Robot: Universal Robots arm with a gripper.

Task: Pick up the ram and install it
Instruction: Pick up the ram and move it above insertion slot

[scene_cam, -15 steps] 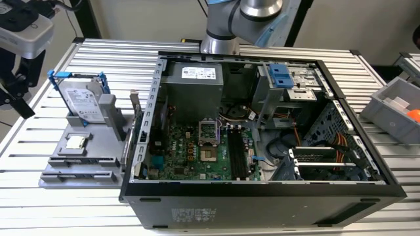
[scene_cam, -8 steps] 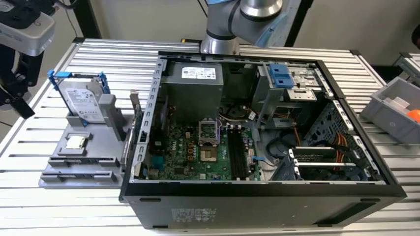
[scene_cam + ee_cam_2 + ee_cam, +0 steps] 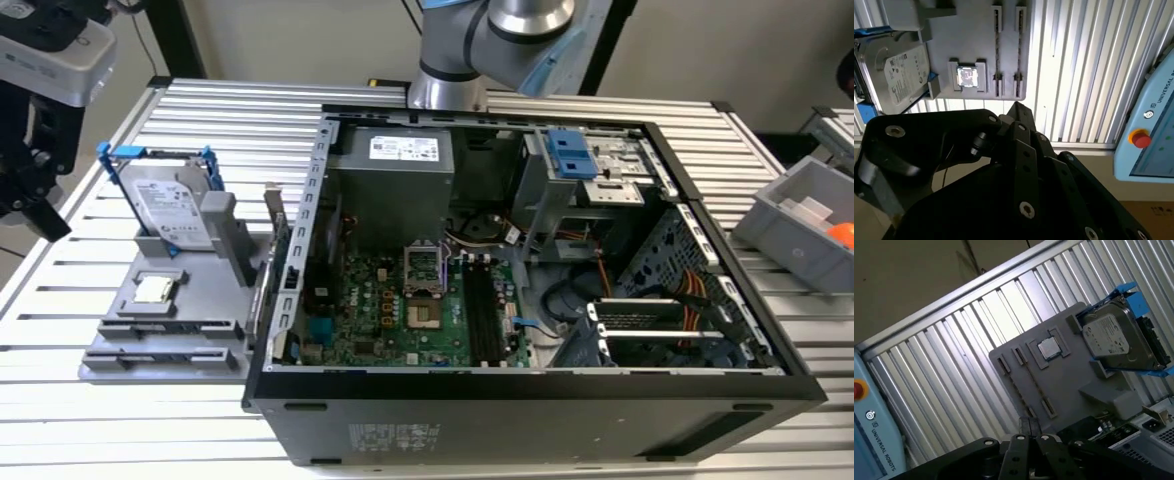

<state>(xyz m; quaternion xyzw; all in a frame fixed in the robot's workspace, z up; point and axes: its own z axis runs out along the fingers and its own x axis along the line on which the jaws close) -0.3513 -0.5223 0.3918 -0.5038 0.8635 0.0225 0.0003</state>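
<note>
Two closed fingers, ram not placed for certain

Exterior view: my gripper [image 3: 47, 220] hangs at the exterior view's left edge, near the slatted table's [image 3: 80, 420] rim and apart from the grey holder [image 3: 200, 300]. On the holder, a hard drive [image 3: 167, 205] in a blue frame stands tilted. A small square chip [image 3: 154, 290] lies flat below it. Two long slots [image 3: 154, 340] sit at the near end. The open computer case [image 3: 534, 400] stands just beside the holder, with its green board [image 3: 387, 310] facing up. The board's long dark memory sockets [image 3: 477, 310] run side by side. I cannot tell whether the ram sits there or in the holder.

Second wrist view: my black linkages meet at one tip, fingers together, nothing seen between them. Beyond the tip are the holder [image 3: 974, 40], drive [image 3: 899, 75] and chip [image 3: 967, 77]. Each long slot [image 3: 997, 50] shows a thin dark line, too thin to identify. A pendant with a red button [image 3: 1140, 138] lies to one side.

First wrist view: fingertips [image 3: 1026, 426] pressed together, well apart from the holder [image 3: 1064, 385], chip [image 3: 1048, 347] and drive [image 3: 1116, 340].
</note>
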